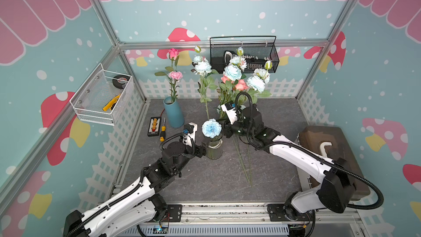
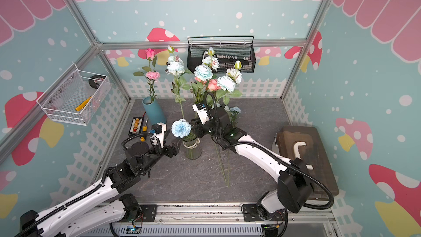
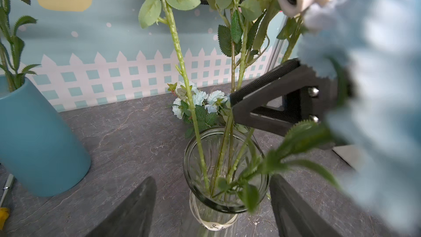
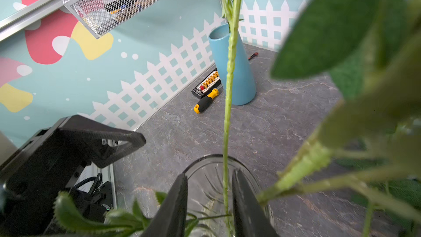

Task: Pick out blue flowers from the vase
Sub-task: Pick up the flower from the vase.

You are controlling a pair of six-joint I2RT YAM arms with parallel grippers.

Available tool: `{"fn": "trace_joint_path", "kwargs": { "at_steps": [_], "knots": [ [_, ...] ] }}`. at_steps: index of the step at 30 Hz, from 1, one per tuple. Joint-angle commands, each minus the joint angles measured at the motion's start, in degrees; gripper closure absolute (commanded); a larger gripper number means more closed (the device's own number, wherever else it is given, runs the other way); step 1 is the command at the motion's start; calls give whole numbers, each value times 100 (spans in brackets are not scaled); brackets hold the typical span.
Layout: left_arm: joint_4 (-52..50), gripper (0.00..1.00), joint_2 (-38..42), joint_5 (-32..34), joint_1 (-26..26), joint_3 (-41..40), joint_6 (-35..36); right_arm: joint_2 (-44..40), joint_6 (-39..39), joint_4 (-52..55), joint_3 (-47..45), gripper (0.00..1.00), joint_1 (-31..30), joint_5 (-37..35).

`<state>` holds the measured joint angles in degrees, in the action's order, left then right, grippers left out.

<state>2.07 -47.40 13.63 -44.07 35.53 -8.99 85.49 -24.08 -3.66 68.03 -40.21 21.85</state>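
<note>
The clear glass vase (image 1: 214, 150) stands mid-table and holds blue flowers: a low ruffled bloom (image 1: 211, 128) and tall blooms (image 1: 232, 72) among salmon roses (image 1: 241, 85). More blue flowers lie on the table behind the vase (image 3: 198, 99), stems (image 1: 245, 167) toward the front. My left gripper (image 3: 212, 176) is open, with a finger on each side of the vase (image 3: 225, 201). My right gripper (image 4: 209, 204) is open above the vase mouth. A thin green stem (image 4: 226, 133) runs between its fingers, close to one finger (image 4: 243, 201); its bloom is out of view.
A blue ceramic vase (image 1: 174, 112) with pink flowers stands at the back left, a screwdriver (image 1: 162, 132) and a connector block (image 1: 155, 126) beside it. A brown box (image 1: 328, 156) sits at the right edge. Wire baskets hang on the back (image 1: 243, 53) and left walls (image 1: 102, 96).
</note>
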Motion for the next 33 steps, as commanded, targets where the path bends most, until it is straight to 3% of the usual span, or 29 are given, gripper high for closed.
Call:
{"fn": "trace_joint_path", "kwargs": {
  "at_steps": [1, 7, 12, 19, 21, 29, 33],
  "knots": [
    [-136, 20, -95, -214, 38, 30, -32, 280, 8, 349, 407, 68, -75, 288],
    [-83, 19, -402, -362, 63, 193, 2, 392, 34, 521, 562, 68, -92, 227],
    [-71, 18, -751, -865, 80, 470, 30, 308, 104, 699, 622, 68, -93, 92],
    [82, 20, -1247, -808, 139, 824, 88, 213, 114, 752, 631, 68, -93, 162],
    [129, 24, -1375, -898, 195, 922, 91, 69, 113, 746, 560, 68, -93, 139],
    [53, 59, -1457, -1033, 362, 1180, 104, -880, 266, 1026, 144, 67, -93, -230],
    [-70, 62, -1439, -1025, 415, 1397, 195, -1170, 413, 1266, -51, 67, -93, -518]
  ]
}}
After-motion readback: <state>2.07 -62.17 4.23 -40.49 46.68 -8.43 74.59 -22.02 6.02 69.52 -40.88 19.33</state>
